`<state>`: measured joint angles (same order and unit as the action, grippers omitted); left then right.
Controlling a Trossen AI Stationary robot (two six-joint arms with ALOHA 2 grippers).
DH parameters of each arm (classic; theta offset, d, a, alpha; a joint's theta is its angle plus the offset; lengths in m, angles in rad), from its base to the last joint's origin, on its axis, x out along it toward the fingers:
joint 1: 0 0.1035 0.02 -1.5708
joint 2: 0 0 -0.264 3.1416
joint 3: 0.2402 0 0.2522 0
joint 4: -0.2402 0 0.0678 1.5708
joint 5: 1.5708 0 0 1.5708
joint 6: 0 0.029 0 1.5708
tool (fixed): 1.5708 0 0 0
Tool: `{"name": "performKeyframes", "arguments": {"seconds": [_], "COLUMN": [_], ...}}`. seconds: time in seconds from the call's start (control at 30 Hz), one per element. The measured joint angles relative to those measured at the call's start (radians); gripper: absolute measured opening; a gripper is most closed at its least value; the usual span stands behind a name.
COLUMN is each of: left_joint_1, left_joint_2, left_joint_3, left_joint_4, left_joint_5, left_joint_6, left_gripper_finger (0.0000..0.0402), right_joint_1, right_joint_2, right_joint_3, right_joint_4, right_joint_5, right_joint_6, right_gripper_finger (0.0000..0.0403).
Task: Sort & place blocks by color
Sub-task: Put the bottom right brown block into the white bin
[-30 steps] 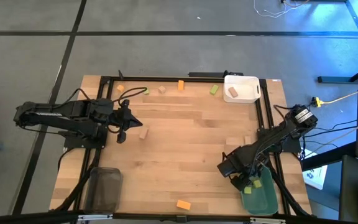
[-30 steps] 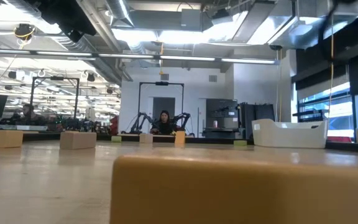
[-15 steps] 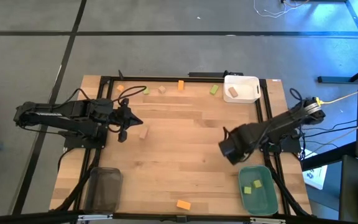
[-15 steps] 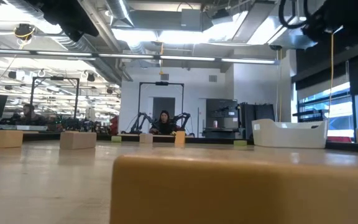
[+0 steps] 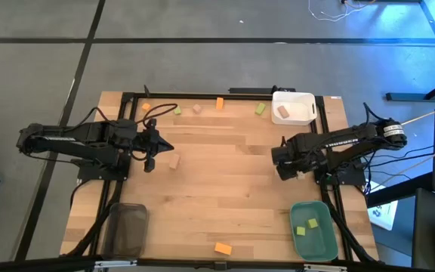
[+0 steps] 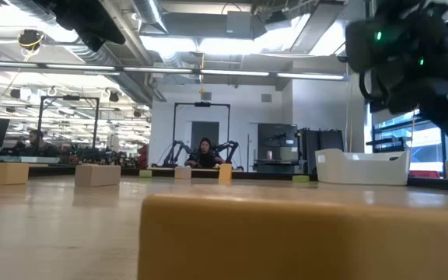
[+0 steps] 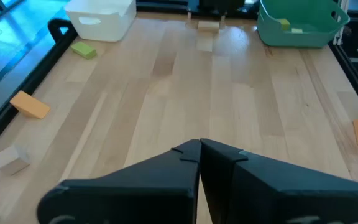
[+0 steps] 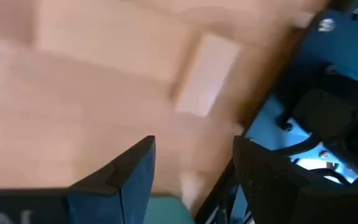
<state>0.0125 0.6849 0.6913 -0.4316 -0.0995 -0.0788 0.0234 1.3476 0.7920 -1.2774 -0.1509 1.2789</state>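
Note:
Blocks lie scattered on the wooden table: a tan block (image 5: 174, 160) by the left gripper, orange blocks (image 5: 222, 248) (image 5: 220, 103) (image 5: 146, 106), green blocks (image 5: 260, 109) (image 5: 177, 110) and a tan one (image 5: 196, 109) along the far edge. Two green blocks (image 5: 313, 224) lie in the green tray (image 5: 323, 243); a tan block (image 5: 282, 112) lies in the white tray (image 5: 302, 98). My left gripper (image 5: 154, 145) (image 7: 199, 147) is shut and empty, at the table's left. My right gripper (image 5: 282, 162) (image 8: 194, 155) is open and empty, at mid-right above the table, with a blurred tan block (image 8: 207, 71) ahead of it.
A grey tray (image 5: 124, 229) sits at the near left corner. A black frame (image 5: 225, 94) rims the table. In the low view the near orange block (image 6: 286, 233) fills the foreground and my right arm (image 6: 411, 54) shows at the upper right. The table's middle is bare wood.
My right gripper has left the green tray at the near right corner, swinging toward the far edge to mid-right of the table. Two green blocks now show in the tray. My left arm has kept still.

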Motion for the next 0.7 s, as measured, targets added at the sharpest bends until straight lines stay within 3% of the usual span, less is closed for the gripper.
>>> {"name": "performKeyframes", "arguments": {"seconds": [0.33, 0.7], "left_joint_1": [0.000, 0.000], "left_joint_2": [0.000, 0.000], "left_joint_3": [0.000, 0.000], "left_joint_4": [0.025, 0.025], "left_joint_5": [-0.022, -0.022], "left_joint_6": [0.000, 0.000], "left_gripper_finger": [0.0002, 0.0002], "right_joint_1": [-0.107, -0.153], "right_joint_2": [0.001, 0.003], "right_joint_3": [-0.114, -0.202], "right_joint_4": [0.147, 0.235], "right_joint_5": [0.008, 0.026], "right_joint_6": [-0.008, 0.024], "right_gripper_finger": [0.0215, 0.0215]}}
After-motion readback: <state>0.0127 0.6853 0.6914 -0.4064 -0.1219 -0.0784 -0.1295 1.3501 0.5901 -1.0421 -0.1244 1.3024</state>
